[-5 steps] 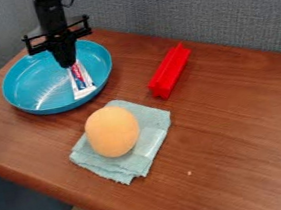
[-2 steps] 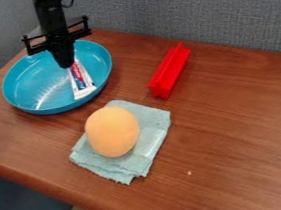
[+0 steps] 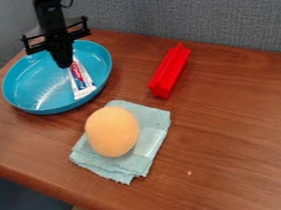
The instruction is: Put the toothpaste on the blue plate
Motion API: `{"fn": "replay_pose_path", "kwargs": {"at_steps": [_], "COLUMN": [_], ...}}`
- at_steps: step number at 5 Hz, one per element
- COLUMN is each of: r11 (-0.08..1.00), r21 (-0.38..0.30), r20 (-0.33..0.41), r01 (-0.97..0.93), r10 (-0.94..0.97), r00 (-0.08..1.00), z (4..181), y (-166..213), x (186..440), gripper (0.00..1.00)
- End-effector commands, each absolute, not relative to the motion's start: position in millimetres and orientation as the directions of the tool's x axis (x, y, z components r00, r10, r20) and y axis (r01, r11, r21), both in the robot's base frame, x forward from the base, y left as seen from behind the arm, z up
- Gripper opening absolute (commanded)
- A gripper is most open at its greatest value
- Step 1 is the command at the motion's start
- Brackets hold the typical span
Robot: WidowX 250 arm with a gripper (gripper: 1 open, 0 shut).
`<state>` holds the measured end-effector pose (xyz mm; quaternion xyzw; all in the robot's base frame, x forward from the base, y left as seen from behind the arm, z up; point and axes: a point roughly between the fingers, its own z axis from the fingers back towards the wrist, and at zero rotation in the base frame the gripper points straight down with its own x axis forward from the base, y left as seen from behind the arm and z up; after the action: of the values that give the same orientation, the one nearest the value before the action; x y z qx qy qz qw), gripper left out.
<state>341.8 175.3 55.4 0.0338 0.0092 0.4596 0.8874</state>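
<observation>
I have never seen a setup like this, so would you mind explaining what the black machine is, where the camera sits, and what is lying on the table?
There is a single view, from a camera placed in front of the table and looking down on it. The black thing at the top left is a robot arm; its grasping tool points straight down into the blue plate, with its jaws shut. A small toothpaste tube lies inside the plate, right beside the tool's tip; whether the tool is pinching it cannot be told from here. On the brown wooden table there is also a red block to the right of the plate, and nearer the camera a pale teal cloth with an orange egg-shaped object resting on it.
</observation>
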Motion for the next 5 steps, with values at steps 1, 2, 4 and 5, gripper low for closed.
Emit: {"fn": "replay_pose_path", "kwargs": {"at_steps": [1,2,4,5], "r11": [0.588,0.594,0.607,0.612], "r21": [0.064,0.068,0.069,0.068], "r20": [0.057,0.057,0.05,0.043], "r01": [-0.806,-0.802,-0.792,-0.788], "r10": [0.804,0.8,0.79,0.787], "r00": [0.591,0.597,0.611,0.615], "z": [68.0,66.8,67.3,68.7], "y": [179.8,179.2,177.5,176.5], "x": [344.7,345.4,348.3,350.1], "gripper": [0.0,0.0,0.0,0.0]}}
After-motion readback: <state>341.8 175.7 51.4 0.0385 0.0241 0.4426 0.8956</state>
